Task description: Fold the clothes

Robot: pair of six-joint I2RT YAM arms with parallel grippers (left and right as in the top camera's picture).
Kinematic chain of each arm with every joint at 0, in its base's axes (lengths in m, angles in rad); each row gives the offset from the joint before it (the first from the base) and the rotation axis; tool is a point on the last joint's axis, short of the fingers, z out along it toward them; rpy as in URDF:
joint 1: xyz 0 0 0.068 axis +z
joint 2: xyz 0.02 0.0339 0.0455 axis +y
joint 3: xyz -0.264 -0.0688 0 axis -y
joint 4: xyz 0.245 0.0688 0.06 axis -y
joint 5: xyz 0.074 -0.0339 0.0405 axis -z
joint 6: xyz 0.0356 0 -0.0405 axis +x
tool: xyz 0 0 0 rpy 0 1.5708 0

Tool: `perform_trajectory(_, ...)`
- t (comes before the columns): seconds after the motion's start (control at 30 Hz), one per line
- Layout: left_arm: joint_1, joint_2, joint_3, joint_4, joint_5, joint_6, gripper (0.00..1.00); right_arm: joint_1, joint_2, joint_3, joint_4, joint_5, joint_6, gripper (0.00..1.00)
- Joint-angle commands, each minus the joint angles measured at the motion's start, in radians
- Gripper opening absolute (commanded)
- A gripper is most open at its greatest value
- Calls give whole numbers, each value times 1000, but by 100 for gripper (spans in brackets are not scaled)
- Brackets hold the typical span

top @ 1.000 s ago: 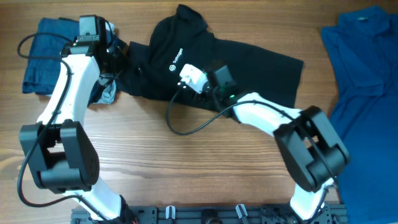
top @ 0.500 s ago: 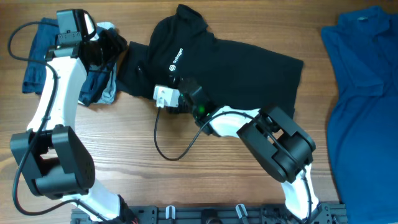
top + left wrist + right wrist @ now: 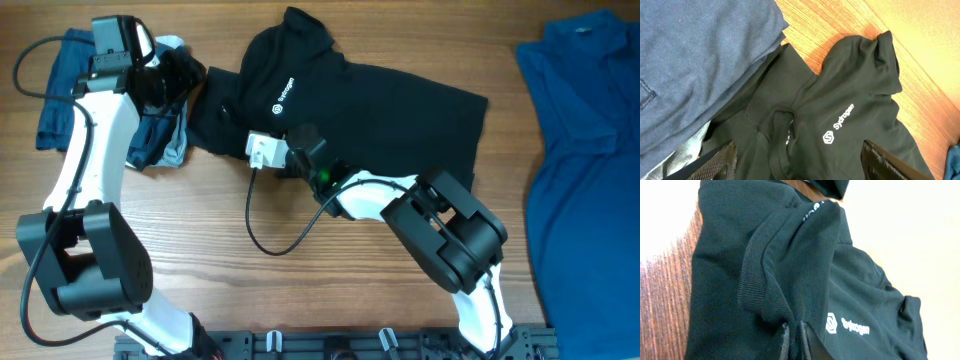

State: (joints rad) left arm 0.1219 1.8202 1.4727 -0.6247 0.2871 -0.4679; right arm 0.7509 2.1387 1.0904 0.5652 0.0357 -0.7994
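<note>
The black T-shirt (image 3: 380,100) lies spread across the middle of the table, its white logo (image 3: 281,100) on the chest. My right gripper (image 3: 256,156) is at the shirt's lower left edge. In the right wrist view its fingers (image 3: 795,337) are shut on a raised fold of the black fabric (image 3: 790,260). My left gripper (image 3: 185,75) hovers over the shirt's left end. In the left wrist view its fingers (image 3: 800,162) are wide open and empty above the black shirt (image 3: 850,100).
Navy folded garments (image 3: 65,90) with a pale one (image 3: 176,150) lie at the far left, partly under my left arm, and show in the left wrist view (image 3: 700,65). A bright blue collared shirt (image 3: 585,120) covers the right side. A black cable (image 3: 268,235) hangs from my right gripper's camera above the wood.
My right gripper has moved left along the shirt's lower edge, open, then closed on fabric. My left arm has moved slightly up and toward the far side of the table. Only the left stayed nearly still in the last half second.
</note>
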Motion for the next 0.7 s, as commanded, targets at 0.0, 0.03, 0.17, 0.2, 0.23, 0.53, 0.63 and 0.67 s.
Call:
perform_trajectory(0.0, 1, -26, 5, -6, 16, 19, 80, -32, 12, 18, 7, 17, 83, 6)
perform_trajectory(0.03, 1, -26, 5, -11, 16, 19, 80, -45, 12, 18, 8, 16, 108, 6)
perform_trajectory(0.17, 1, -26, 5, -28, 16, 20, 80, -114, 26, 18, 10, -69, 150, 8)
perform_trajectory(0.2, 1, -26, 5, -33, 16, 20, 80, -121, 38, 18, 16, -82, 154, 9)
perform_trajectory(0.23, 1, -26, 5, -43, 16, 20, 80, -126, 59, 19, 27, -85, 161, 11)
perform_trajectory(0.53, 0, -25, 5, -107, 15, 20, 80, -210, 181, 290, -14, 36, 489, 20)
perform_trajectory(0.63, 0, -25, 5, -108, 11, 20, 81, -252, 180, 429, -229, 35, 513, 25)
perform_trajectory(0.67, 0, -25, 5, -109, 7, 20, 81, -259, 167, 481, -338, 35, 512, 31)
